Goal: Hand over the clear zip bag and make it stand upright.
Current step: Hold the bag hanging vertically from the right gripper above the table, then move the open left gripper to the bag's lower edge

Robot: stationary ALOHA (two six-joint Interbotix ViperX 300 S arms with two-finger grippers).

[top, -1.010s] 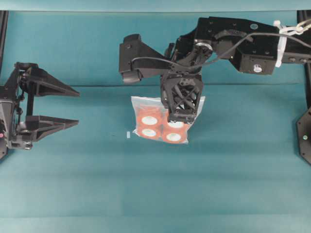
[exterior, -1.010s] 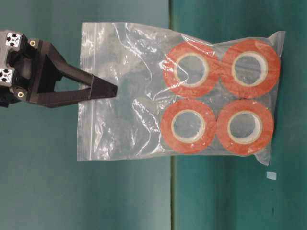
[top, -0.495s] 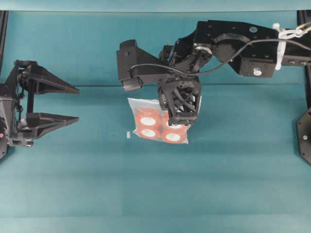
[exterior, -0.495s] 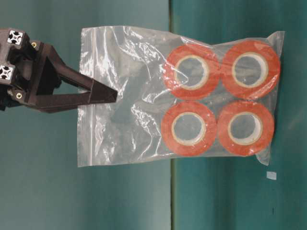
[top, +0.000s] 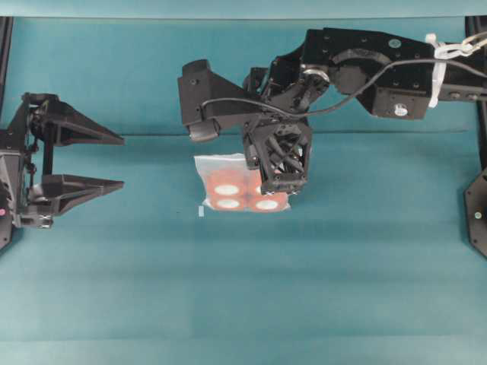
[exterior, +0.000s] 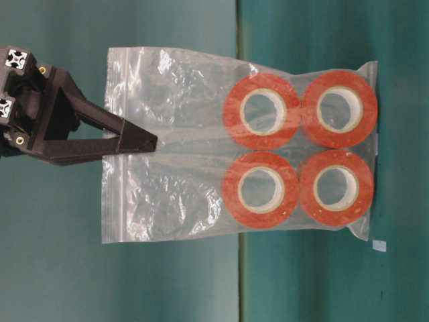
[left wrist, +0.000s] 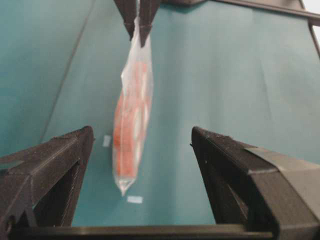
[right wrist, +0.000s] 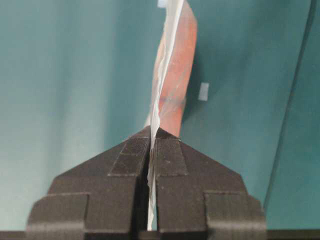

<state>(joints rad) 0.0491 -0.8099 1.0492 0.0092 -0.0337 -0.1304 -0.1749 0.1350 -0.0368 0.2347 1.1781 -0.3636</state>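
Teal cloth covers the table overhead; the right gripper hangs at centre, clamped on the clear zip bag, whose orange rolls show at its 9 o'clock. The left gripper waits at far 9 o'clock, jaws apart.

Table-level, the bag dangles from its zip edge, four rolls bunched at the opposite end.

Left wrist: the bag hangs edge-on at 12 o'clock between spread fingers.

Right wrist: jaws pinch the plastic flat.

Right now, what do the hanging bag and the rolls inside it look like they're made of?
The clear zip bag looks like thin glossy plastic film: see-through, wrinkled, catching glare. The orange rolls look like wound tape with a smooth, slightly shiny face around pale cores, possibly cardboard or plastic; the pictures leave that open.
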